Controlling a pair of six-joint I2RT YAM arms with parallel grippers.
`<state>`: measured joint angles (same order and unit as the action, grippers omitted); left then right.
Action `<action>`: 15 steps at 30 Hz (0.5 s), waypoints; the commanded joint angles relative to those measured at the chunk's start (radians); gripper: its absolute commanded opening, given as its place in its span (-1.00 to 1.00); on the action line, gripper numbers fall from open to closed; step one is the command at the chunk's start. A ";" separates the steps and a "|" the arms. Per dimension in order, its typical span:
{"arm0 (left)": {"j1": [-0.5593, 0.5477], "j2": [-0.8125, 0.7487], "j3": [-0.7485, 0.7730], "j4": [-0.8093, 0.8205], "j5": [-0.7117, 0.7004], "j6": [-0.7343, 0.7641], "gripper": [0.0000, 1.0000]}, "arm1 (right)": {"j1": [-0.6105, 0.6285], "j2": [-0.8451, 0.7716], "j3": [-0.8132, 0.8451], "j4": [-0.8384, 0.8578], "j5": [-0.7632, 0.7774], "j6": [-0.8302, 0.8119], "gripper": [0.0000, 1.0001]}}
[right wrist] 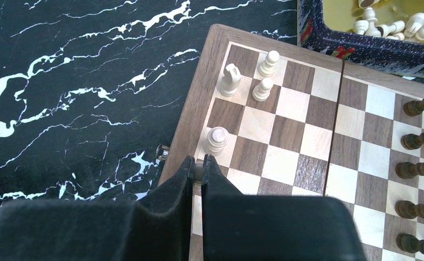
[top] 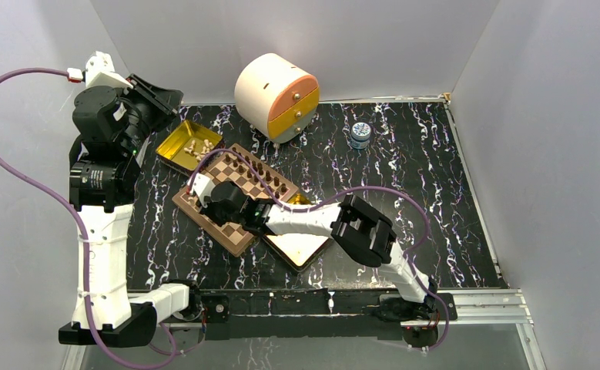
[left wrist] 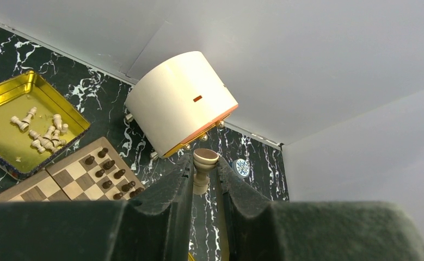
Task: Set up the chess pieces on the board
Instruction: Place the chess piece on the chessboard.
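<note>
The board (top: 232, 237) lies left of centre, with a row of dark chess pieces (top: 259, 169) along its far side. In the right wrist view, several light pieces (right wrist: 231, 80) stand near one corner of the board (right wrist: 286, 133), and dark pieces (right wrist: 416, 141) line the right. My right gripper (right wrist: 198, 166) is shut on a small light piece (right wrist: 198, 172) over the board's edge row. Raised at the far left, my left gripper (left wrist: 204, 163) is shut on a light tan piece (left wrist: 204, 168) with its base outward. More light pieces (left wrist: 43, 133) lie loose in a gold tin (left wrist: 13, 89).
A white round drawer box (top: 276, 95) with orange and yellow fronts stands at the back. A small blue-lidded jar (top: 360, 134) sits to its right. A second gold tin (top: 300, 245) lies beside the board under my right arm. Grey walls enclose the table.
</note>
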<state>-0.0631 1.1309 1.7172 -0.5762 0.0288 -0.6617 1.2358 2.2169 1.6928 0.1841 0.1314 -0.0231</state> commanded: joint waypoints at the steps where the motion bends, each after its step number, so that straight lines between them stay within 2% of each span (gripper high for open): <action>1: -0.008 -0.014 0.008 0.024 -0.045 0.017 -0.96 | 0.013 -0.004 0.008 0.088 0.053 -0.062 -1.00; 15: -0.012 -0.003 0.027 0.025 -0.041 0.020 -0.98 | 0.013 -0.006 -0.033 0.113 0.065 -0.024 -1.00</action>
<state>-0.0681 1.1324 1.7172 -0.5758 0.0010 -0.6540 1.2442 2.2169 1.6707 0.2214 0.1806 -0.0601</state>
